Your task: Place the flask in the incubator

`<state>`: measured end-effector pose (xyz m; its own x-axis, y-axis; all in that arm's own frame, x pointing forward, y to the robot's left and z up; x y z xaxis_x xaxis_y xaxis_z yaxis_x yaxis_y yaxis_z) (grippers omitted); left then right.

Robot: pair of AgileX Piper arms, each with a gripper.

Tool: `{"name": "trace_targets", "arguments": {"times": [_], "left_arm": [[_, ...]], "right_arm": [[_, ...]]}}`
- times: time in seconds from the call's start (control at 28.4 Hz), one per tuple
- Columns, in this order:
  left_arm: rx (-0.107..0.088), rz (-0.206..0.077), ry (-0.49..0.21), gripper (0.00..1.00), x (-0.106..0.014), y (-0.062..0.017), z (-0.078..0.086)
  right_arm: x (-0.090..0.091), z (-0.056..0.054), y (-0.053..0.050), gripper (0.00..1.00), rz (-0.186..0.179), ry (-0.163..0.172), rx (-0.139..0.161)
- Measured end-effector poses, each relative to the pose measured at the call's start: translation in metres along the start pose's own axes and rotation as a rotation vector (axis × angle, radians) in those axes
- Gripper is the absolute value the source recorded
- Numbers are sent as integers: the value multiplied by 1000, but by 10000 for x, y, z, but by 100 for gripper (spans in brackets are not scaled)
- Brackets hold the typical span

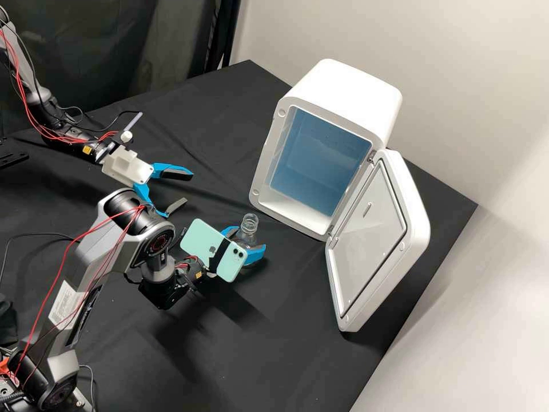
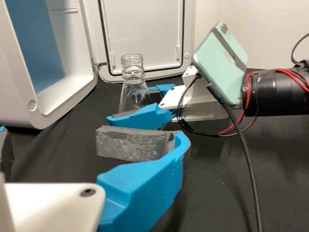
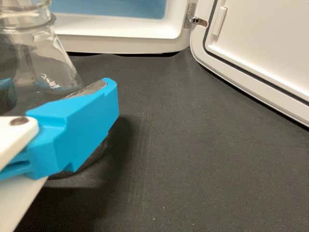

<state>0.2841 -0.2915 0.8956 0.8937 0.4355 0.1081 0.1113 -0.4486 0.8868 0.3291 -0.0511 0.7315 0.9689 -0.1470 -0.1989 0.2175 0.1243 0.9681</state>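
Black matt bench [image 1: 274, 332] underfoot of everything, ending at a pale wall [image 1: 457, 68] on the right and far side, with a dark curtain [image 1: 114, 46] at far left. Right of centre on it, a white incubator [image 1: 343, 91] with a blue inside, door [image 1: 394, 229] swung wide to the near right. Just left of that opening, upright on the bench, a clear flask [image 1: 249, 224], clamped low down by the right gripper [image 1: 247, 243]; farther left and apart, the left gripper [image 1: 177, 187], low, fingers spread wide.

The flask [image 1: 247, 228] stands on the desk [image 1: 269, 349], clasped in the right hand [image 1: 249, 245]. Just ahead of this hand sits the incubator [image 1: 349, 91], mouth toward it, its door [image 1: 374, 229] swung aside. The left hand [image 1: 179, 187] hangs to its left, farther from the incubator.
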Motion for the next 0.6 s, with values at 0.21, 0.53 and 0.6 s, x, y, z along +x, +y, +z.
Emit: {"name": "trace_targets", "arguments": {"times": [0.21,0.53,0.6], "left_arm": [[-1,1,4,100,-2,3,-14],[-1,1,4,100,-2,3,-14],[-1,1,4,100,-2,3,-14]], "right_arm": [[0,0,0,0,0,0,0],[0,0,0,0,0,0,0],[0,0,0,0,0,0,0]]}}
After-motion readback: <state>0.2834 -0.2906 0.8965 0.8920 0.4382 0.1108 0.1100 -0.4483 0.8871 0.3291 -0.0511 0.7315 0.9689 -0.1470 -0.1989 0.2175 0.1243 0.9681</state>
